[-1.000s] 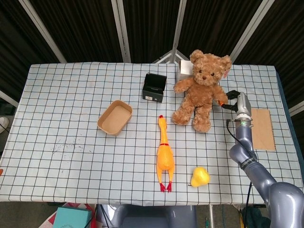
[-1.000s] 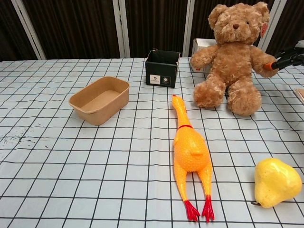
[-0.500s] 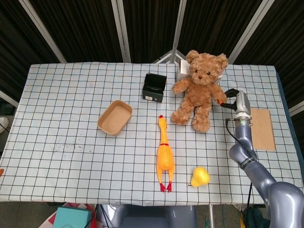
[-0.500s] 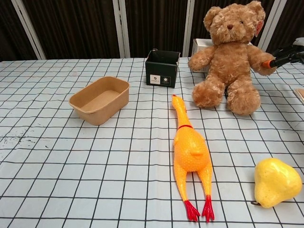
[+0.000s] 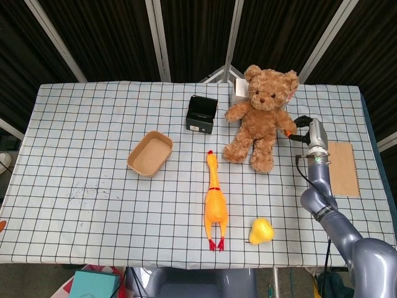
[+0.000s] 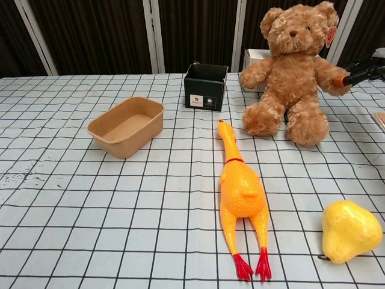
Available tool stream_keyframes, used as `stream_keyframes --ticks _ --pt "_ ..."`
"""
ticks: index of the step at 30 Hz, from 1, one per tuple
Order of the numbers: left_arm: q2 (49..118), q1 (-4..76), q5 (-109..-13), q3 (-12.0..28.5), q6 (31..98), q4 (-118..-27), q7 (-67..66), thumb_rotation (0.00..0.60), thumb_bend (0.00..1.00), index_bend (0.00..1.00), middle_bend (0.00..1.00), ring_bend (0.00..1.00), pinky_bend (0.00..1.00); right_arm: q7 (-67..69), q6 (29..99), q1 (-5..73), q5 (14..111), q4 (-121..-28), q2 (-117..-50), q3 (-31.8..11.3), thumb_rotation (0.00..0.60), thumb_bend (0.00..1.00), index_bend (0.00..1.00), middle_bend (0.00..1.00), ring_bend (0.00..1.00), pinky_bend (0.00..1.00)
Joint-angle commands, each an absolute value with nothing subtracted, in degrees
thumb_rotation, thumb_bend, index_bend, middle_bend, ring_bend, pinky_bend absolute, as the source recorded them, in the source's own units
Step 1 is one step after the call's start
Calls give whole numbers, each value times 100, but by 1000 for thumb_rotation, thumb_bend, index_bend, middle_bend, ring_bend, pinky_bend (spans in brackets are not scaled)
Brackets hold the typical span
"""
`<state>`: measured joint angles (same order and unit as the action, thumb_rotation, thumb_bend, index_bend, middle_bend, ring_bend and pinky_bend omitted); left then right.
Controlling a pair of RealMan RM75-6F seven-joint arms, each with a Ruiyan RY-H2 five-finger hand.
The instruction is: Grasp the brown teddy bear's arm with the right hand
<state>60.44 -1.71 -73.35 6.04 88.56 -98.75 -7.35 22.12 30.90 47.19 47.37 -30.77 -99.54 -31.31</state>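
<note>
Teddy bear [image 5: 263, 118], near table's [image 5: 93, 124] far edge twd right corner, rocked left then settled back upright w/ right hand [image 5: 303, 128] pinching its arm [image 5: 286, 126] — grasp looks made; left hand unseen.

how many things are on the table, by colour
brown: 3, bear, tray, board
yellow/orange: 2, chicken, pear
black: 1, box
white: 1, box behind the bear
total: 7
</note>
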Motion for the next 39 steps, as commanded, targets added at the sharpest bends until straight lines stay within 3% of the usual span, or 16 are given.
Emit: stream_keyframes --ticks 1,26,28,33,36,39 --pt "6044 -174 -7340 603 8863 -9877 -733 600 269 225 0 0 135 2177 3064 4667 4744 -3090 -9967 -3090 600 340 510 535 332 0" --pt "6034 -189 -7374 592 8893 -9885 -700 600 269 224 0 0 135 2186 3074 4576 4873 -3405 -9813 -3075 600 363 507 534 332 0" --pt "6036 -186 -7378 590 8891 -9885 -705 600 269 224 0 0 135 2233 3112 4574 4946 -3479 -9772 -3071 600 363 461 500 316 0" --pt "6031 -196 -7380 588 8903 -9889 -693 600 269 224 0 0 135 2338 2996 4510 5073 -3724 -9608 -3016 600 269 156 205 100 0" --pt "6021 -205 -7386 588 8913 -9885 -663 600 269 224 0 0 135 2379 2845 4431 5168 -3903 -9447 -2933 600 239 60 126 25 0" --pt "6011 -203 -7386 586 8897 -9877 -638 600 269 224 0 0 135 2390 2707 4308 5275 -4129 -9238 -2818 600 238 32 92 0 0"
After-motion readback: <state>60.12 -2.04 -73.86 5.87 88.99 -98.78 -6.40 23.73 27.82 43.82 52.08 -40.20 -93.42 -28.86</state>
